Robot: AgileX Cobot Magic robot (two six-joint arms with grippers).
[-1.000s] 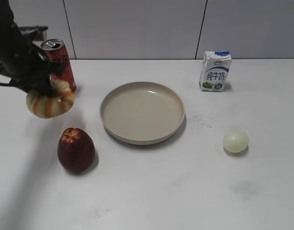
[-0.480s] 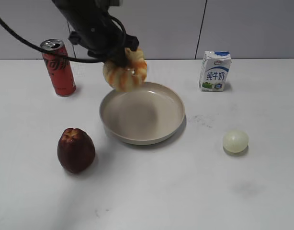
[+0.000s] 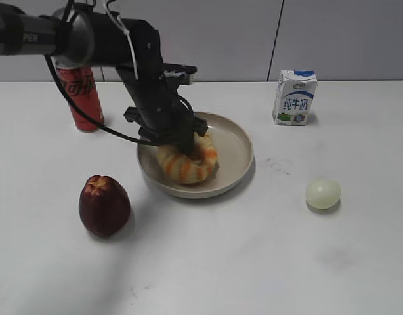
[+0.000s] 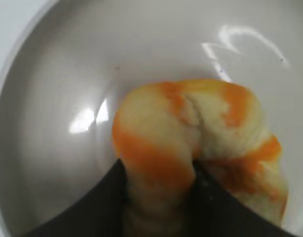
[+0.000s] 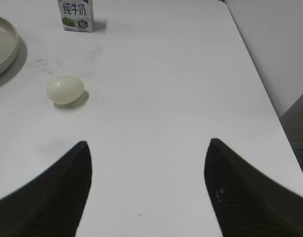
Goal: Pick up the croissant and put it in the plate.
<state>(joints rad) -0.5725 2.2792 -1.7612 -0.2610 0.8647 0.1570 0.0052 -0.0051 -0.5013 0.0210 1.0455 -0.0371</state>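
Observation:
The croissant (image 3: 187, 164) is a cream-yellow ring with orange stripes, and it rests inside the beige plate (image 3: 235, 146) at mid-table. My left gripper (image 3: 182, 141) is down in the plate and opening around the croissant. In the left wrist view the croissant (image 4: 191, 143) fills the middle, between my two dark fingers (image 4: 159, 170), with the plate (image 4: 57, 98) floor under it. My right gripper (image 5: 147, 148) is open and empty over bare table at the right, out of the exterior view.
A red cola can (image 3: 80, 98) stands at the back left, partly behind my left arm. A dark red apple (image 3: 104, 205) sits front left. A milk carton (image 3: 295, 97) stands back right. A pale ball (image 3: 323, 193) lies to the right; it also shows in the right wrist view (image 5: 65, 89).
My left gripper carried the croissant from beside the cola can rightward over the plate's rim, then lowered it into the plate. The other objects have not moved.

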